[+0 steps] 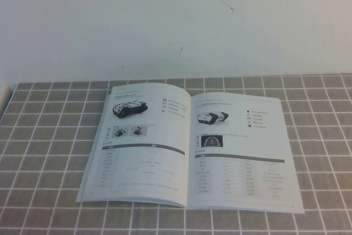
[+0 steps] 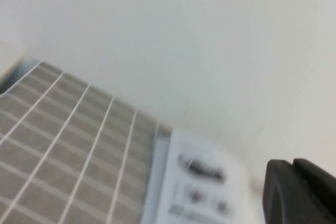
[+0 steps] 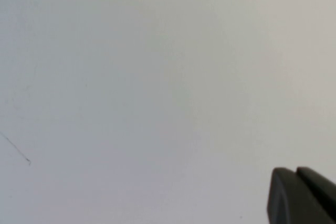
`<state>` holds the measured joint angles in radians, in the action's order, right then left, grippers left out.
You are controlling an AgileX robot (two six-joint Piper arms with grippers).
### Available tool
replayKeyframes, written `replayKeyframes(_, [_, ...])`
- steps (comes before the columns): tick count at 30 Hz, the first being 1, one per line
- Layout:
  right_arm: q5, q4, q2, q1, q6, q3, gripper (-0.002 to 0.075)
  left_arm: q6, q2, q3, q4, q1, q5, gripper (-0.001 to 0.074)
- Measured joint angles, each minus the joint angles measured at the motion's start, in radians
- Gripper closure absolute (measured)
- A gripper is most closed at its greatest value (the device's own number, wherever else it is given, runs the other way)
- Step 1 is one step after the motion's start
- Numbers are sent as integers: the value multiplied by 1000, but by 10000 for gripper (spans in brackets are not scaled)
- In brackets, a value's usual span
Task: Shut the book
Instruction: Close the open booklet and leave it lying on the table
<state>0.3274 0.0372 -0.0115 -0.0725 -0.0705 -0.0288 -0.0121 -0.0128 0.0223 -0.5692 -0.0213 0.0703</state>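
As seen from the raised camera, one book (image 1: 190,147) lies open and flat on a grey checked cloth (image 1: 44,136), filling the middle and reaching toward 6 o'clock. Its spine runs from 12 to 6 o'clock, with one page spread toward 9 and the other toward 3. The 9 o'clock page carries one large machine picture, two small ones below it and one table. The 3 o'clock page carries one machine picture, one darker small picture and one table. Nothing rests on the pages or stands beside them. At 12 o'clock a pale wall (image 1: 165,20) rises behind the cloth, with two thin dark marks on it: one scratch (image 1: 232,9) toward 1 o'clock and a shorter one (image 1: 180,50) lower down.

In the left wrist view, a dark piece of the left gripper (image 2: 299,195) juts in at the picture's edge, raised over the cloth and looking down at a far corner of the book's page against the wall. I cannot tell whether it is wide or narrow, and it holds nothing that shows.

In the right wrist view, a dark piece of the right gripper (image 3: 302,198) shows against bare wall with one thin scratch (image 3: 21,156). I cannot tell its state or where it hangs over the table.
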Motion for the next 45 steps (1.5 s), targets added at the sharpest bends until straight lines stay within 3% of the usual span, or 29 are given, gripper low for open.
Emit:
replayKeyframes(3, [44,0,0,0,2,0,729,-37,0,0,-233,0,-201,738])
replayKeyframes(7, [157,-6,0,0,50,0,729,-67,-1,0,-314,0,-424,738])
replayKeyframes(10, [254,-10,0,0,162,0,729,-131,-1,-53,-193,0,-456,738])
replayKeyframes(16, [284,-11,0,0,251,100,729,-190,-2,-319,342,0,-453,738])
replayKeyframes(22, [-50,-11,28,0,255,457,729,-182,113,-629,542,0,-227,738])
replayKeyframes(29, [-560,-4,330,0,124,749,729,-125,449,-915,672,0,263,738])
replayKeyframes(35, [-768,-37,536,0,-73,782,729,-115,709,-947,730,-34,462,738])
replayKeyframes(40, [-841,-281,621,0,-109,787,729,-110,851,-947,652,-67,489,738])
replayKeyframes(45, [-910,-436,739,19,-291,787,729,-108,1006,-947,584,-69,518,738])
